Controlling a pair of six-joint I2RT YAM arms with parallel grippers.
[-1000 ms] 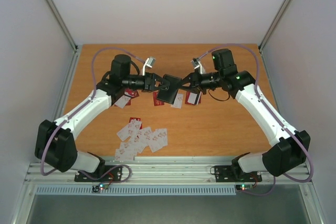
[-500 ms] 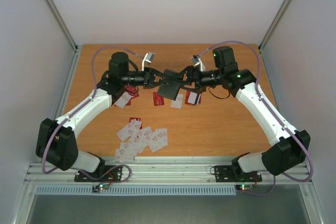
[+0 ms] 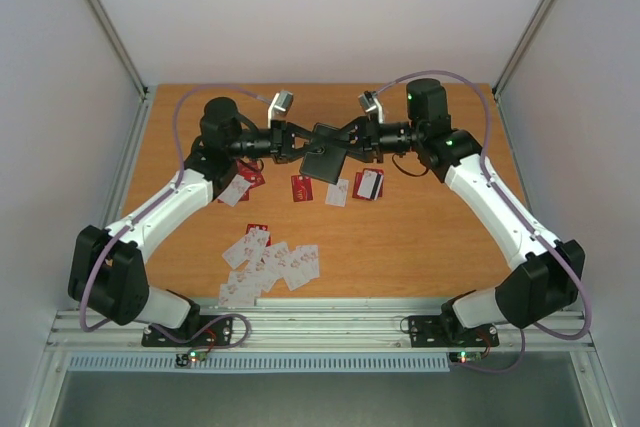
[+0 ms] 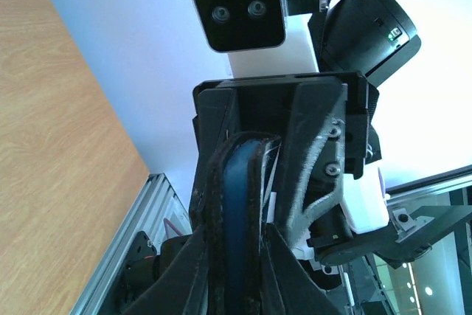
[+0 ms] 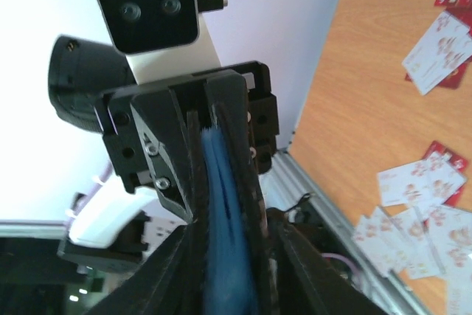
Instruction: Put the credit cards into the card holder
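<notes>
Aloft at upper centre, left gripper [image 3: 299, 141] and right gripper [image 3: 352, 139] both clamp the black card holder [image 3: 325, 153]; credit cards [image 3: 270, 265] litter the tabletop [image 3: 420, 247].

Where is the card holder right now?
Top view: the card holder is mid-table toward the back, gripped between the left tool and right tool.

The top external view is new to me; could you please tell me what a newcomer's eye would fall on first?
The small black folding card holder stands out first, gripped from both sides by the left claw and the right claw over the far middle of the wooden table. Next comes the heap of red and white credit cards near the front left, with a few more cards at mid-table.
</notes>
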